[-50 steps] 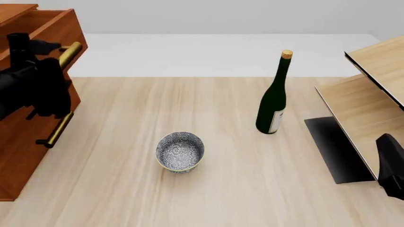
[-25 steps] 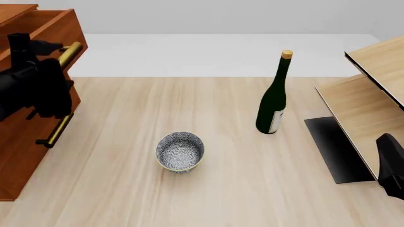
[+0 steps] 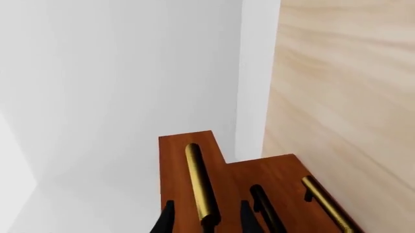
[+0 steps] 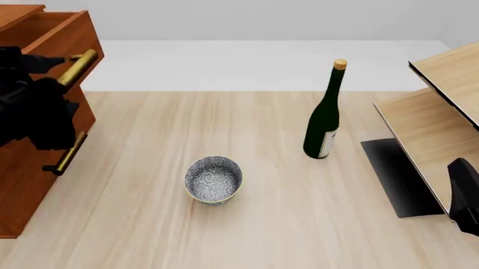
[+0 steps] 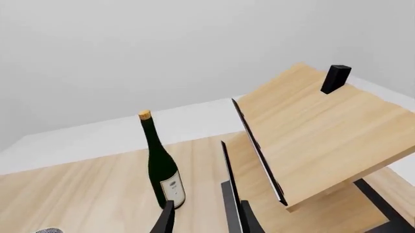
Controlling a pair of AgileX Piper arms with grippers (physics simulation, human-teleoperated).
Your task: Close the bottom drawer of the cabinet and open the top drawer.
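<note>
The cabinet [image 4: 19, 168] stands at the table's left edge. Its top drawer [image 4: 75, 31] sticks out past the fronts below it, and the step shows in the left wrist view at the top drawer [image 3: 172, 165]. My left gripper [image 4: 53, 59] is at that drawer's brass handle [image 4: 78, 64]. It is open, with a fingertip on either side of the handle [image 3: 201, 189]. The bottom drawer shows by its brass handle [image 4: 66, 156], also [image 3: 327, 204], and sits flush with the dark-handled drawer above it. My right gripper [image 5: 206, 221] is open and holds nothing, low at the right edge [image 4: 464, 196].
A patterned bowl [image 4: 214, 179] sits mid-table, near the front. A dark green wine bottle [image 4: 323, 120] stands upright right of centre. A pale plywood shelf unit [image 4: 434, 112] on a black base [image 4: 400, 174] fills the right side, close to my right arm.
My left arm has shifted left, so more of the top handle shows. The top drawer's front has not visibly moved. The right arm is still.
</note>
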